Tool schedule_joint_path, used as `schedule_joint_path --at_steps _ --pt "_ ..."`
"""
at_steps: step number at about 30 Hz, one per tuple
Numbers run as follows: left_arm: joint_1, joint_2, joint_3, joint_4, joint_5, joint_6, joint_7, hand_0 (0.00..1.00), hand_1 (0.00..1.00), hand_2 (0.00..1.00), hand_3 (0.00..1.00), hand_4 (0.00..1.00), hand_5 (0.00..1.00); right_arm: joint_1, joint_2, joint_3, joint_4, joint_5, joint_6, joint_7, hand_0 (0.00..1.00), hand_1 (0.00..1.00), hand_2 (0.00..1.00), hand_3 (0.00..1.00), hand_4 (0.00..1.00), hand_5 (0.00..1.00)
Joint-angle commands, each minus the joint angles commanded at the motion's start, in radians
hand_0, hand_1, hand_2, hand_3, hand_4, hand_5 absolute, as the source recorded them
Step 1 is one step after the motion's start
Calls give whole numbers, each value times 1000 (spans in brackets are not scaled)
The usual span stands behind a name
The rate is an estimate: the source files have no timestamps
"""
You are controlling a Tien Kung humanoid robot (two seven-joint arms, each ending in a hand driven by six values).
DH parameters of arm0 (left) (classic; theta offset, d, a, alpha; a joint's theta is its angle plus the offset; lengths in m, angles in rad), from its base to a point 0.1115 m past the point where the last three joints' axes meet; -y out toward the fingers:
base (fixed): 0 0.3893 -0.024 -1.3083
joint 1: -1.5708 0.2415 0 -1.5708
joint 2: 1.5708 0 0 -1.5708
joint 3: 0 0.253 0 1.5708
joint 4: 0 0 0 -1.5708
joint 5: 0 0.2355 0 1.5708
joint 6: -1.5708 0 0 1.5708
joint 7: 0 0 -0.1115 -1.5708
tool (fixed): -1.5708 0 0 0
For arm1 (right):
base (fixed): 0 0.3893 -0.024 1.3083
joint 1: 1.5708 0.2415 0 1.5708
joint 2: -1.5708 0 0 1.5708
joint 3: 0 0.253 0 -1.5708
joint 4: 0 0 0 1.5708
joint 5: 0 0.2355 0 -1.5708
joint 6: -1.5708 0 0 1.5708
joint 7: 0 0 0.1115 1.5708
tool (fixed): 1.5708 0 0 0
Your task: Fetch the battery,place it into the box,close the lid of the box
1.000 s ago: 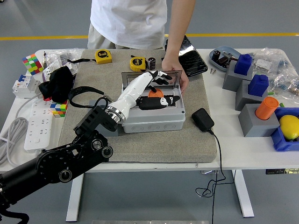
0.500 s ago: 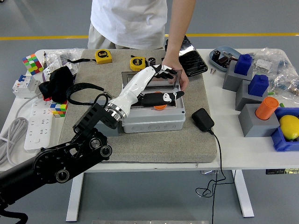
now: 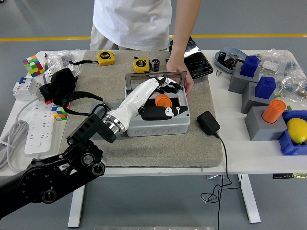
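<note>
Battery (image 3: 156, 65), small dark cylinder, stands upright behind the box (image 3: 158, 122) by the yellow tape measure (image 3: 142, 64); likely rigid, light, slippery, so pinch its sides. Left hand (image 3: 165, 91) reaches into the open box, fingers loosely spread, holding nothing, as far as I can tell; a person's hand (image 3: 180, 76) steadies the far rim beside the raised lid (image 3: 144, 79).

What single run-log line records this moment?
left hand: open, inside grey box | lid: upright, open | person's hand: steadying box's far corner | right hand: unseen

Left hand (image 3: 163, 98) outstretched, fingers spread
</note>
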State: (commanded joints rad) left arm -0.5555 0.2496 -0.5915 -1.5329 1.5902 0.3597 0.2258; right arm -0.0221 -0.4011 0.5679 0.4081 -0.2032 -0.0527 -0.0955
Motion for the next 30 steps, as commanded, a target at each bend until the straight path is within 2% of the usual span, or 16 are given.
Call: schedule_joint_path --at_steps 2,3,8,9,10,18,30 --pt "6 13 7 6 21 -3 2 501 601 614 638 898 485 -1 0 1 0 0 0 0 625 643 655 593 998 559" --pt "7 17 10 12 31 -4 2 594 670 661 644 900 482 -1 0 1 0 0 0 0 625 643 655 593 998 559" --pt "14 24 28 48 75 -18 13 594 670 661 644 900 482 -1 2 2 0 1 1 0 625 643 655 593 998 559" --pt "15 25 33 53 79 -19 14 651 703 694 671 900 484 -1 2 2 0 1 1 1 624 643 655 594 998 558" --pt "15 25 36 56 81 -18 12 651 703 694 671 900 484 -1 2 2 0 2 1 1 624 643 655 594 998 558" --pt "12 21 43 62 130 0 5 685 733 727 700 899 485 1 1 -4 0 3 3 1 625 642 655 594 998 559" --pt "-21 2 80 105 122 6 5 698 736 731 708 902 488 5 -3 -10 0 5 3 1 628 642 656 595 998 557"
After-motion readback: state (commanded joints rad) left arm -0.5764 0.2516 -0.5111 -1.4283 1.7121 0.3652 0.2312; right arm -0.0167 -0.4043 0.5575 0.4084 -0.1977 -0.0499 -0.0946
